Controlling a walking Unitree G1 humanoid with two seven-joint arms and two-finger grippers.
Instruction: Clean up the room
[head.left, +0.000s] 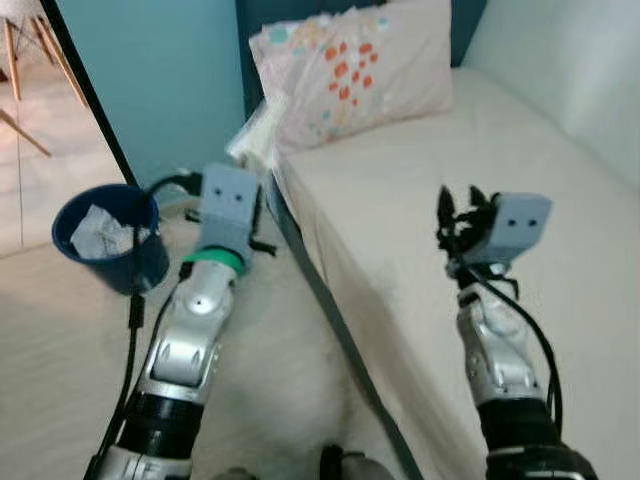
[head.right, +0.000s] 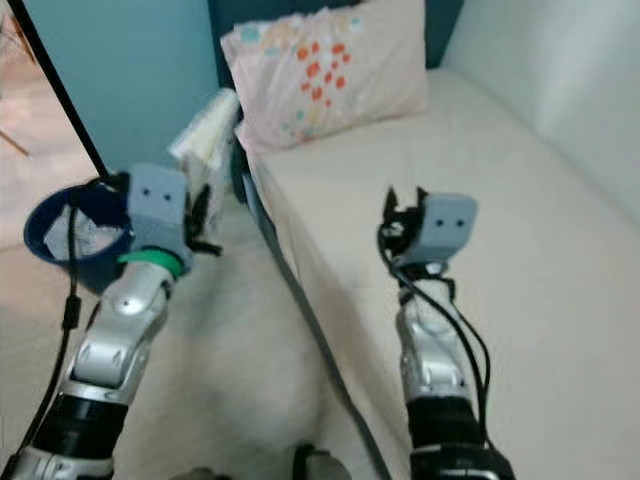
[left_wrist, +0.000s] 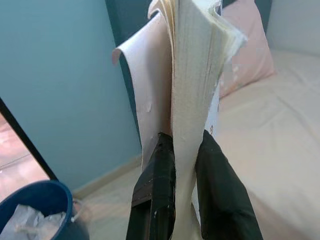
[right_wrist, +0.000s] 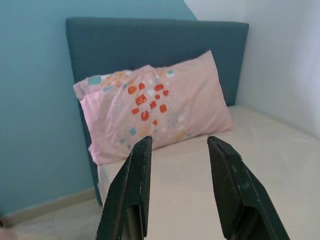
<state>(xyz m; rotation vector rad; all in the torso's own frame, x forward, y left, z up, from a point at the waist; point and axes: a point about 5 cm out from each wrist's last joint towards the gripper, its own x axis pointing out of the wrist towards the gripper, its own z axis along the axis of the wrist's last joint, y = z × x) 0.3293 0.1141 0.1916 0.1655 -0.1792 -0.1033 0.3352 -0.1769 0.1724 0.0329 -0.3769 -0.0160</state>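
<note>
My left gripper (left_wrist: 182, 150) is shut on a thick book (left_wrist: 192, 75) with pale pages, held upright by its spine edge beside the bed's left side. That book (head.right: 205, 130) rises above the left gripper, next to the pillow's corner. My right gripper (right_wrist: 177, 165) hovers open above the mattress (head.left: 450, 200), its fingers (right_wrist: 135, 185) spread with nothing between them, pointing toward the pillow (right_wrist: 155, 105). A dark blue bin (head.left: 105, 235) holding crumpled white paper stands on the floor left of the left arm.
The pink pillow (head.left: 350, 70) with orange and teal spots leans on a teal headboard (right_wrist: 150, 40). A teal wall runs behind the bin. Smooth, pale hard flooring lies between bin and bed. Wooden chair legs (head.left: 25, 60) show at far left.
</note>
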